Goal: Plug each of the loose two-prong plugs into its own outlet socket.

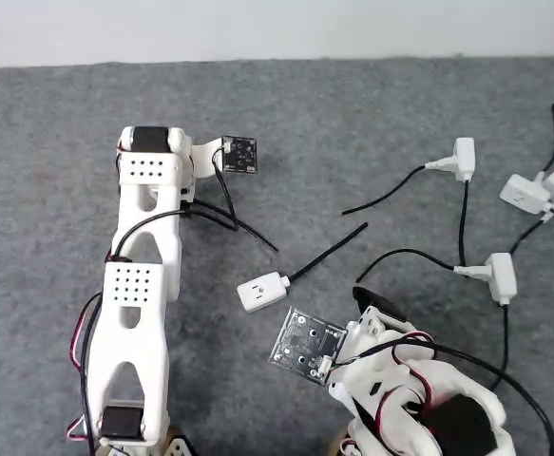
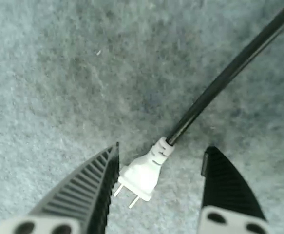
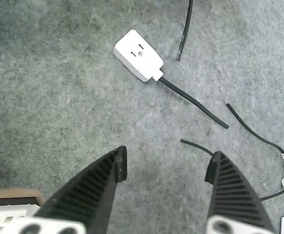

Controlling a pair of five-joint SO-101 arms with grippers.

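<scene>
The left gripper (image 2: 163, 147) hung low over the grey carpet (image 2: 59, 73) with its fingers spread apart. A white two-prong plug (image 2: 142, 176) lay flat between them, just beside one finger. Its long axis ran slantwise to the fingers, prongs pointing back toward the wrist, and its black cord (image 2: 219, 83) trailed away past the fingertips. The right gripper (image 3: 168, 152) was likewise spread and empty, with a white outlet socket (image 3: 138, 62) lying face up ahead of it.
</scene>
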